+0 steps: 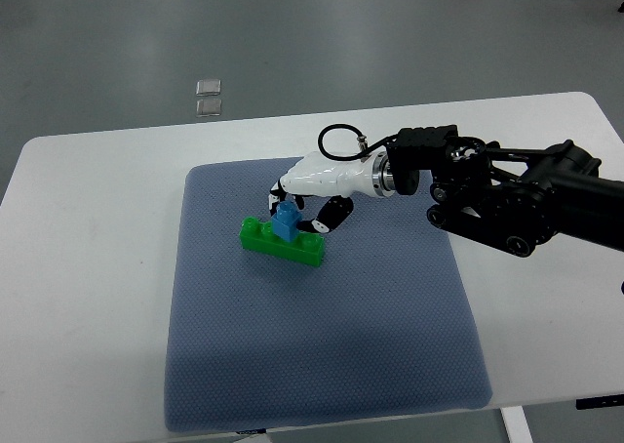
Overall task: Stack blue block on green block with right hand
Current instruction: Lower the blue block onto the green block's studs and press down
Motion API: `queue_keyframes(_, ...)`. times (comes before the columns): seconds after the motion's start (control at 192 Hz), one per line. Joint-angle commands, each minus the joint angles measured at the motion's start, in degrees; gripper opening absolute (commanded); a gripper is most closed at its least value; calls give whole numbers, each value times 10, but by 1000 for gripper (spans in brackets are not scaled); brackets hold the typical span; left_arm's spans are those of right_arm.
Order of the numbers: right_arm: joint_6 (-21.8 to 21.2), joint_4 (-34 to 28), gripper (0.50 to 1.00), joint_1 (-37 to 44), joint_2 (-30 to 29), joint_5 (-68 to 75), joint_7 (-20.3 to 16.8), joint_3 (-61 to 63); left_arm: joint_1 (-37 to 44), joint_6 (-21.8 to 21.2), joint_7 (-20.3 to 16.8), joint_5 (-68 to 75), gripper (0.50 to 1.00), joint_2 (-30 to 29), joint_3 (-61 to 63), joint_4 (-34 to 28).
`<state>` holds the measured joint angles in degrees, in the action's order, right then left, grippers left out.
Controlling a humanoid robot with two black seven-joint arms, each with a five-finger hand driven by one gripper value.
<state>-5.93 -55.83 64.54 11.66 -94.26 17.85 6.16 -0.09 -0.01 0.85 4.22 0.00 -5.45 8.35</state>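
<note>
One blue block [287,221] sits on top of the green block [283,242], near the middle of the green block's length, a little left of the frame's centre. The green block is a long studded brick lying flat and slightly slanted on a grey-blue mat [322,365]. The right hand [310,193], white with dark fingertips, reaches in from the right side of the frame and hovers right over the blue block; its fingers [333,214] are curled down around the block's upper and right sides, though I cannot tell whether they actually press on it. The black arm [517,199] runs off toward the right edge. The mat covers the middle of a white bench [88,228]. Beyond the bench, at upper left, two small pale squares [208,97] lie on the grey floor [117,33].
</note>
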Motion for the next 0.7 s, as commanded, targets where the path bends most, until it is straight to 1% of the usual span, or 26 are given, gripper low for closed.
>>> queue_keyframes(0.0, 0, 0, 527, 0, 0, 0, 0, 0, 0, 0, 0, 0, 1000, 0, 0, 0)
queue_keyframes(0.328, 6, 5, 529, -9, -1, -8, 0, -2, 0, 0, 0, 0, 1000, 0, 0, 0)
queue_keyframes(0.442, 7, 7, 527, -12, -14, -9, 0, -2, 0, 0, 0, 0, 1000, 0, 0, 0)
queue_keyframes(0.697, 10, 13, 529, -15, -19, -13, 0, -2, 0, 0, 0, 0, 1000, 0, 0, 0)
